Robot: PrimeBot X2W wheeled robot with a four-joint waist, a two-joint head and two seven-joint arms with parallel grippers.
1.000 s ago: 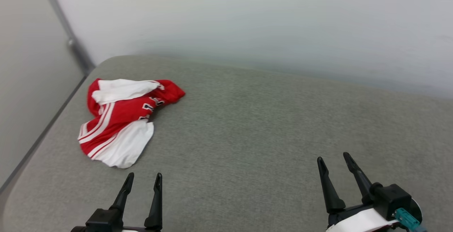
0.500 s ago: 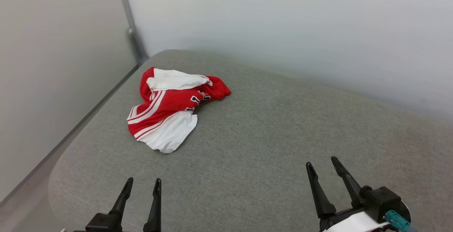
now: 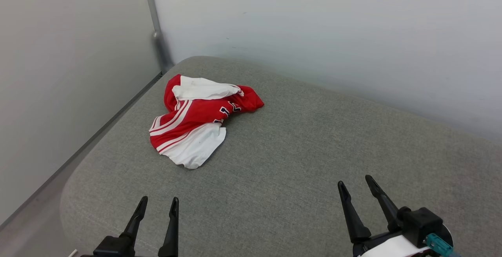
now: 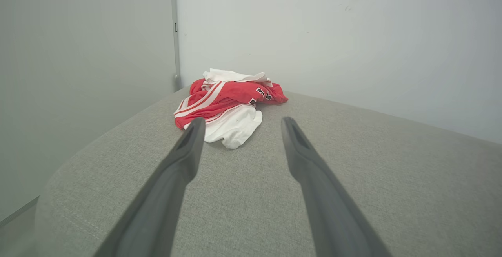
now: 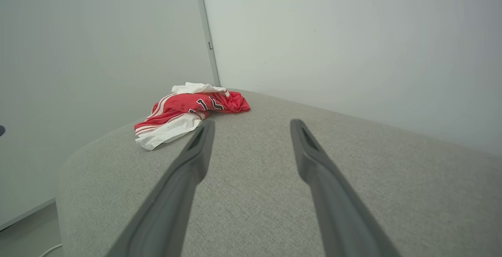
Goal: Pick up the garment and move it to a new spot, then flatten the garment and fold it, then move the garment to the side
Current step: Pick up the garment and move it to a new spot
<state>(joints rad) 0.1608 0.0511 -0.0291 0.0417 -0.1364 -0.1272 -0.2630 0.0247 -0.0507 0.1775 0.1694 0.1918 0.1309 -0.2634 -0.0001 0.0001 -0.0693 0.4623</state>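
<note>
Cable below garment, right wrist view

grey fabric cushion | white back wall | metal corner post | floor strip, lower L

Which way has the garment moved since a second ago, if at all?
No. The garment keeps its place by the grey cushion's rear left corner near the pole; the head camera turned instead.

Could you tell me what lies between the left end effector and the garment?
Bare grey upholstery, nothing on it: the head view shows that stretch from the open left end effector to the crumpled garment, and the left wrist view agrees.
</note>
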